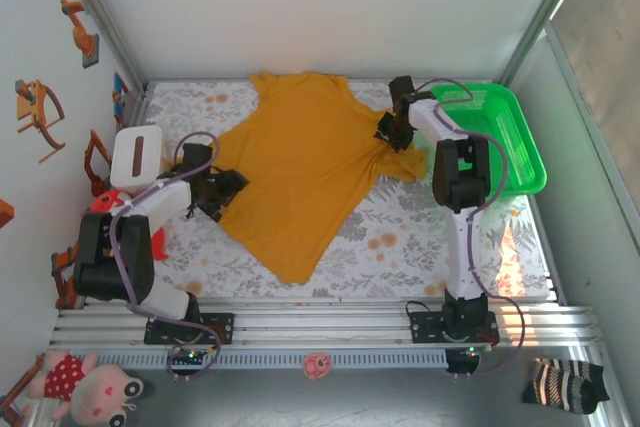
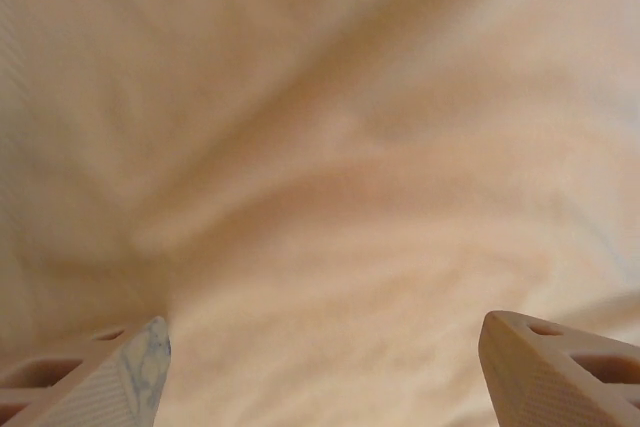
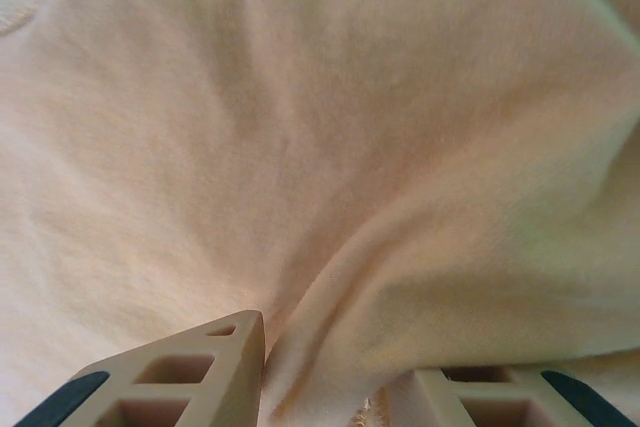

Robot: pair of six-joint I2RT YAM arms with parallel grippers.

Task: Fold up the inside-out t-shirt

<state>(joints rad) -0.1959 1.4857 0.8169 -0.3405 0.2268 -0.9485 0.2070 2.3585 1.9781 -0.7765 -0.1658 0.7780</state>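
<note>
Table (image 1: 400, 237), floral-patterned top: carrying a mustard t-shirt (image 1: 300, 167) lying spread across the middle (puckering near one sleeve); a green basket (image 1: 515, 142) sitting at the far right corner; a white box (image 1: 137, 155) standing at the left edge.

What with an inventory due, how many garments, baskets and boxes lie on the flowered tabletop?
Garments: 1, the mustard t-shirt
Baskets: 1, the green basket
Boxes: 1, the white box
Total: 3
</note>
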